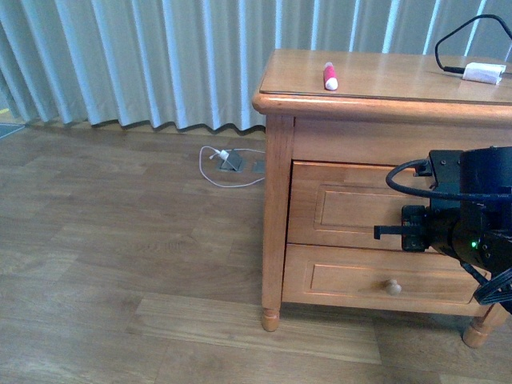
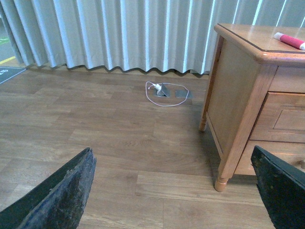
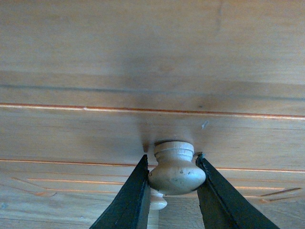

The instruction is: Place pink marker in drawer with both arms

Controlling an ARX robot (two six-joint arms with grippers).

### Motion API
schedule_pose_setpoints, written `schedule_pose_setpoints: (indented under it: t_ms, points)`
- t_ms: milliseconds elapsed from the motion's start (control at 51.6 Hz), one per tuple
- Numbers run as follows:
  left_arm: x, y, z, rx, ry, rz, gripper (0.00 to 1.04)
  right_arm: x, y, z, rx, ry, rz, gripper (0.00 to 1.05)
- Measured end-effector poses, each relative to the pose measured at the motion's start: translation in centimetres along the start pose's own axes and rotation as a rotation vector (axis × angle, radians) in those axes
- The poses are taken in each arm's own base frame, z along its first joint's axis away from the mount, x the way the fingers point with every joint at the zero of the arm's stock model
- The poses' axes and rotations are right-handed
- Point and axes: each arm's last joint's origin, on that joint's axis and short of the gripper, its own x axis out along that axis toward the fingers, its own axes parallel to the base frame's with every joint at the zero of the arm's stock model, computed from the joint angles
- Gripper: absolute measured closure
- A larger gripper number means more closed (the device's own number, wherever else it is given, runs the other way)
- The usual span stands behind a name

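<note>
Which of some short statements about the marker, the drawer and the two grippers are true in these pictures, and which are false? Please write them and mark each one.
1. The pink marker lies on top of the nightstand. True.
2. The top drawer is pulled open. False: it is closed.
3. The right gripper has one finger on each side of the drawer's knob. True.
4. The left gripper holds the marker. False: it is open and empty, with the floor in front of it.
5. The white charger lies on the floor. False: it is on the nightstand's top.
</note>
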Motion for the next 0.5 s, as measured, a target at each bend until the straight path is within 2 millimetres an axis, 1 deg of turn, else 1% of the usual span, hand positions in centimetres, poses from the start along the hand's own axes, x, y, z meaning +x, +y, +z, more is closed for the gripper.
schedule_pose_setpoints:
  t_ms: [136, 233, 349, 504]
  points:
    - [0.0, 0.0, 0.0, 0.0, 0.0, 0.0, 0.06, -0.1, 0.0, -0.2, 0.011, 0.002, 0.007, 0.81]
    - [0.0, 0.0, 0.0, 0.0, 0.0, 0.0, 0.06, -0.6, 0.0, -0.4, 0.033, 0.001, 0.022, 0.82]
    - [0.0, 0.0, 0.0, 0.0, 0.0, 0.0, 0.06, -2.1, -0.2, -1.1, 0.057, 0.01, 0.046, 0.82]
    - [0.0, 0.0, 0.0, 0.0, 0.0, 0.0, 0.06, -4.5, -0.5, -2.1, 0.091, 0.025, 0.075, 0.82]
